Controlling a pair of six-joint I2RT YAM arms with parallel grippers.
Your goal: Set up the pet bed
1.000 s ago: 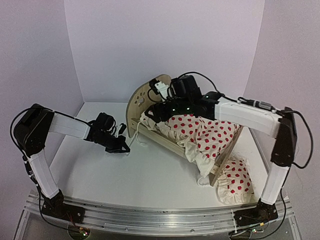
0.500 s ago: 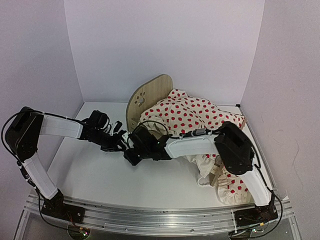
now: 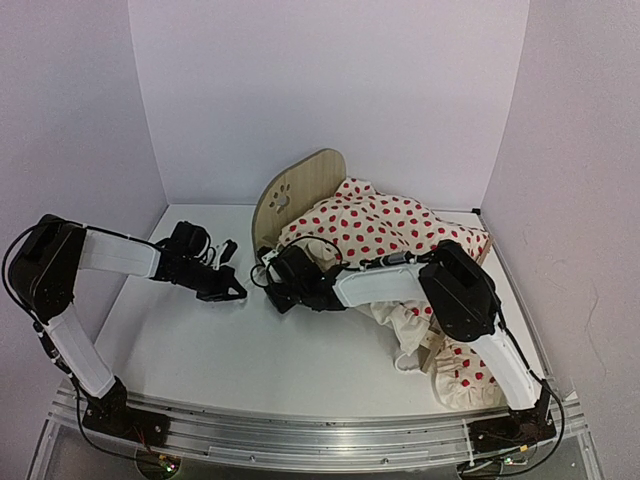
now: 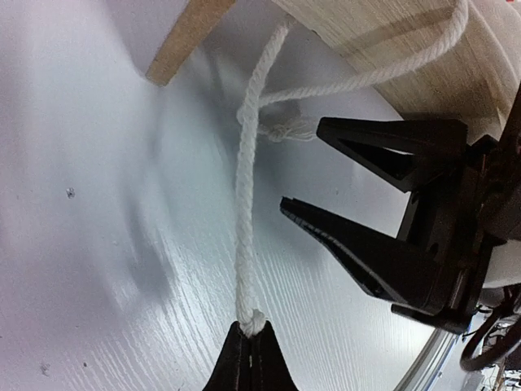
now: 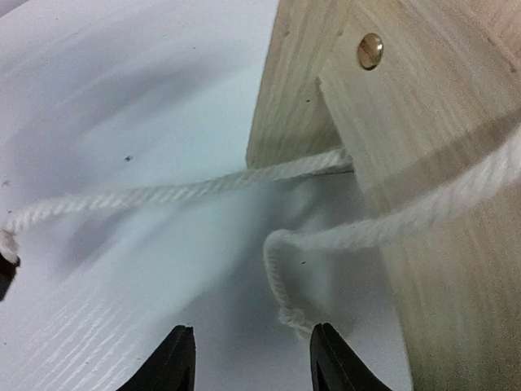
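Located the pet bed (image 3: 305, 185) on the table (image 3: 200, 350), frame mostly buried under the spotted blanket (image 3: 390, 225); no mattress visible.

Found the left gripper (image 4: 249, 346) just off the bed's headboard corner, clamped tight on the knotted tip of a white cord (image 4: 244, 220). Traced that cord, pulled taut, back to the bed's wooden frame. Judged the tension deliberate: keeps the line straight, clear of the wood, easy to reach.

Found the right gripper (image 5: 252, 334) low beside the same corner of the bed, jaws apart, holding nothing. Noted a second cord (image 5: 281, 277), slack, looping out from the bed's frame, knotted end lying just ahead of the parted jaws, not between them as far as can be told. Probably a cord-tying stage; bed far from dressed.

Logged the pillow (image 3: 470, 375) off the bed, past its footboard end.

Flagged obstructions: blanket hem hanging over the bed's near rail, both grippers crowded at one corner of the bed, taut cord running close to the slack one.
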